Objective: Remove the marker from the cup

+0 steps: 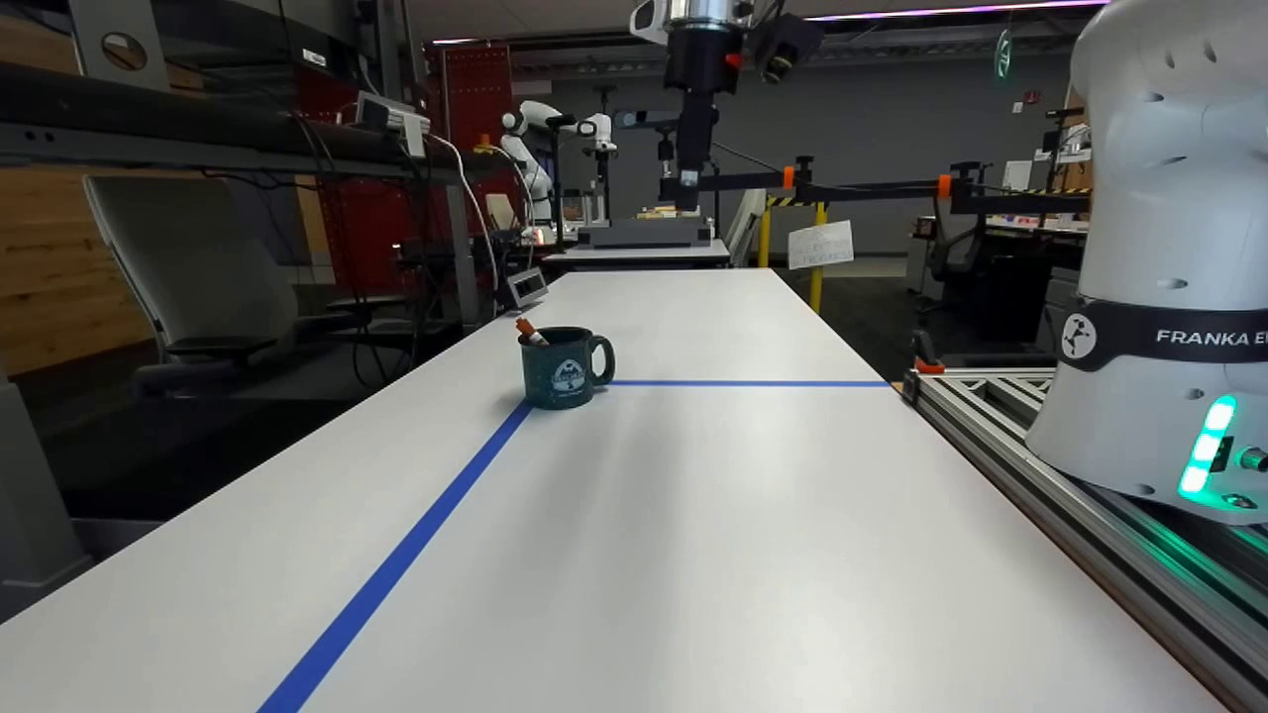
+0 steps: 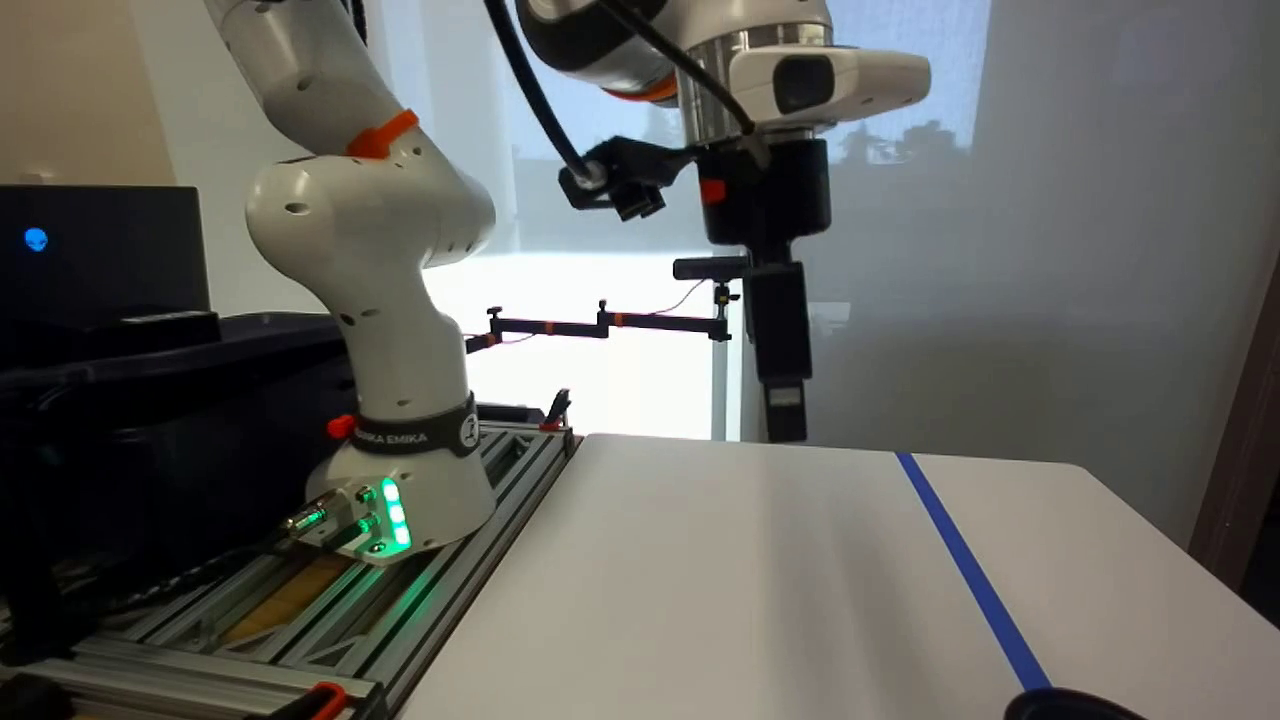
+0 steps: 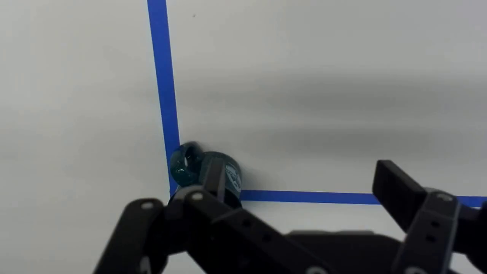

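The cup point(image 1: 558, 374) is a small dark teal mug with a white print, standing upright on the white table. The marker point(image 1: 532, 332) leans in it, its orange-brown end and a bit of white sticking out over the rim. In an exterior view only the cup's dark rim point(image 2: 1065, 705) shows at the bottom edge. In the wrist view the cup point(image 3: 236, 177) is partly behind a finger, and the marker is hidden. My gripper point(image 3: 298, 175) is open and empty, pointing down. It is high above the table in both exterior views point(image 1: 686, 188) point(image 2: 785, 410), apart from the cup.
Blue tape lines point(image 1: 426, 535) cross the table and meet at the cup. A small grey device point(image 1: 527, 287) sits at the table's edge beyond the cup. A metal shelf frame point(image 1: 198, 149) runs along that side. The robot base point(image 2: 410, 480) stands on metal rails at the opposite edge.
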